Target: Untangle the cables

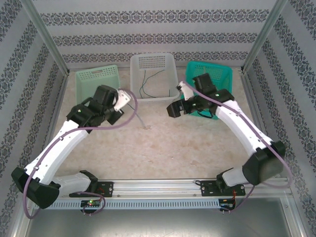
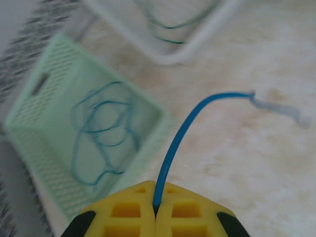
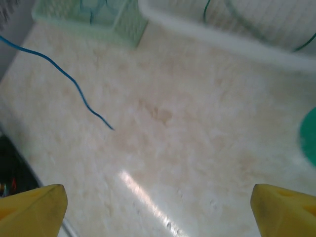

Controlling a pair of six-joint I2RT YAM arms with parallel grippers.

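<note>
The blue cable rises from the left gripper toward 12 o'clock, then bends toward 3 o'clock above the table. The left gripper's 2 fingers are pinched together on it. The right gripper stands spread wide, holding nothing.

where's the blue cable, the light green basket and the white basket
blue cable point(image 2: 176, 140), left wrist view, the rising middle of the strand
light green basket point(image 1: 97, 74), top external view, its back lattice wall
white basket point(image 1: 153, 61), top external view, its back lattice wall
</note>
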